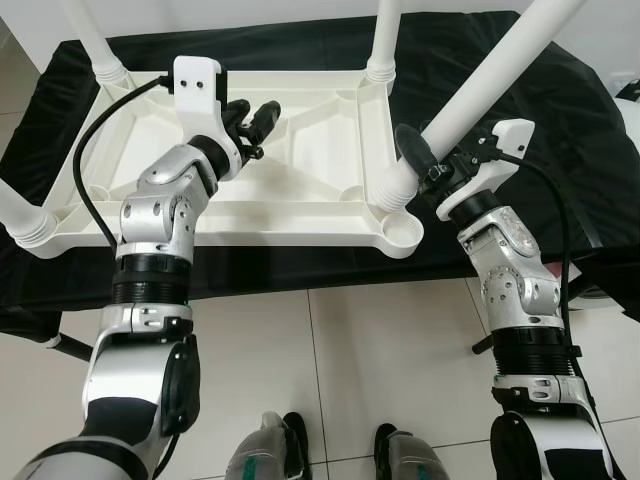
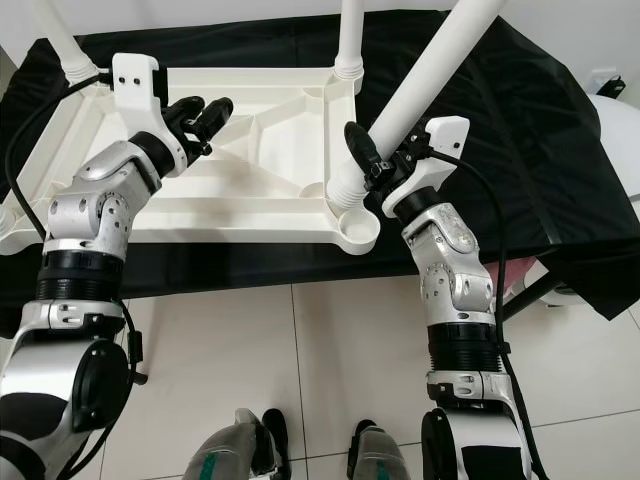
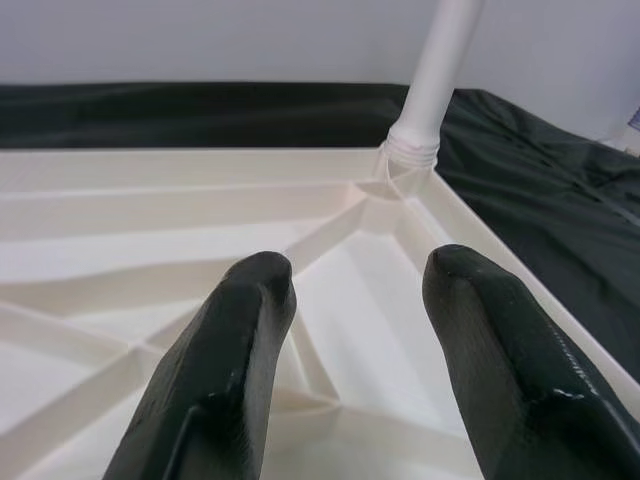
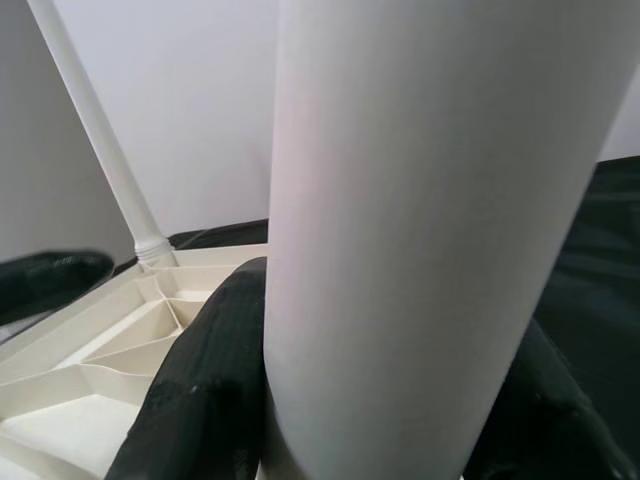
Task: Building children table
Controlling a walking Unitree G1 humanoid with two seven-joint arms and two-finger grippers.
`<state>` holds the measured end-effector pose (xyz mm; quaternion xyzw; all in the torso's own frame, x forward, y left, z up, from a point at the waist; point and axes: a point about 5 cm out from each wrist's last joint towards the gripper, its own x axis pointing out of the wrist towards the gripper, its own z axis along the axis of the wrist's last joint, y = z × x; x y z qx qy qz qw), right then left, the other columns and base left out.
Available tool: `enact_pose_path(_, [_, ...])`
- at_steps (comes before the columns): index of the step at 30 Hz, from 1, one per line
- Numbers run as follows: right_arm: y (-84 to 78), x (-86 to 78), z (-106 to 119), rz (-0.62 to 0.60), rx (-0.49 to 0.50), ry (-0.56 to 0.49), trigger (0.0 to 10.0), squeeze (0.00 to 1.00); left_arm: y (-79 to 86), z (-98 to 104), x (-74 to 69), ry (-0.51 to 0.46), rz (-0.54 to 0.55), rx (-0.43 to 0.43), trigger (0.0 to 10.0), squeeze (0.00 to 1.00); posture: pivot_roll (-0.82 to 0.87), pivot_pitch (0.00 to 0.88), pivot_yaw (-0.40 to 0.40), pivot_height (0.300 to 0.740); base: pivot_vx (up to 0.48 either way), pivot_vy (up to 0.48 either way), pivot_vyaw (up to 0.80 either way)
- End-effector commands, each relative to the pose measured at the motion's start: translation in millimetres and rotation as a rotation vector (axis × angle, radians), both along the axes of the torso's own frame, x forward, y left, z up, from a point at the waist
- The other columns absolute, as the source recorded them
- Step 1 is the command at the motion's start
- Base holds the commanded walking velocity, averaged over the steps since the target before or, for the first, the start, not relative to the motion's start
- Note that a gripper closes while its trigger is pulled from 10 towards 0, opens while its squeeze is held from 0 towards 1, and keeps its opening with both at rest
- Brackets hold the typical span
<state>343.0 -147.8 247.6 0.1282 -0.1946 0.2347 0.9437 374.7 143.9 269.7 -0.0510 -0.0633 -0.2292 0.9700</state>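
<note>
My right gripper (image 1: 428, 165) clamps the leg (image 1: 470, 100) to seat it; left gripper (image 1: 250, 118), fingers apart, hovers over the tabletop (image 1: 300, 215).

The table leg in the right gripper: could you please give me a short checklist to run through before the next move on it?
1. Right gripper closed around the table leg: ok, black fingers on both sides.
2. Leg's threaded end at the near right corner socket of the upturned tabletop: not ok, it is just behind the empty socket.
3. Leg upright in the socket: not ok, it leans away to the right.
4. Leg fully seated: not ok.
5. Left gripper free: ok, open above the tabletop's underside, holding nothing.
6. Tabletop supported: ok, flat on the black cloth.
</note>
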Motion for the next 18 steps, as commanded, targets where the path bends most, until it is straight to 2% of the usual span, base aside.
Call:
enact_pose_path(1, [-0.7,1.0,3.4,-0.012,0.009,-0.017,10.0,0.00,-0.7,-4.8,-2.7,0.018,0.001,0.016,10.0,0.00,-0.07,0.152,0.026,0.740,0.000,0.000,0.00])
enact_pose_path(4, [-0.8,1.7,3.9,-0.014,0.007,-0.016,10.0,0.00,-1.0,-6.8,-4.1,0.021,-0.005,0.029,10.0,0.00,-0.07,0.152,0.026,0.740,0.000,0.000,0.00])
enact_pose_path(7, [-0.8,3.8,4.4,-0.036,0.017,-0.002,10.0,0.00,1.7,-6.2,-7.6,-0.028,0.037,0.067,10.0,0.00,-0.08,0.149,0.012,0.740,0.000,0.000,0.00])
enact_pose_path(11, [-0.5,4.5,3.8,-0.049,0.035,0.011,10.0,0.00,4.1,-5.5,-9.0,-0.043,0.092,0.068,10.0,0.00,-0.08,0.147,0.013,0.740,0.000,0.000,0.00])
enact_pose_path(14, [-1.1,4.5,3.1,-0.068,0.063,0.021,10.0,0.00,13.5,-3.8,-10.5,-0.040,0.183,-0.003,10.0,0.00,-0.08,0.144,0.020,0.740,0.000,0.000,0.00])
enact_pose_path(18, [-1.4,3.2,3.1,-0.091,0.054,0.006,10.0,0.00,19.9,-4.3,-14.1,-0.050,0.245,-0.019,10.0,0.00,-0.08,0.143,0.022,0.740,0.000,0.000,0.00])
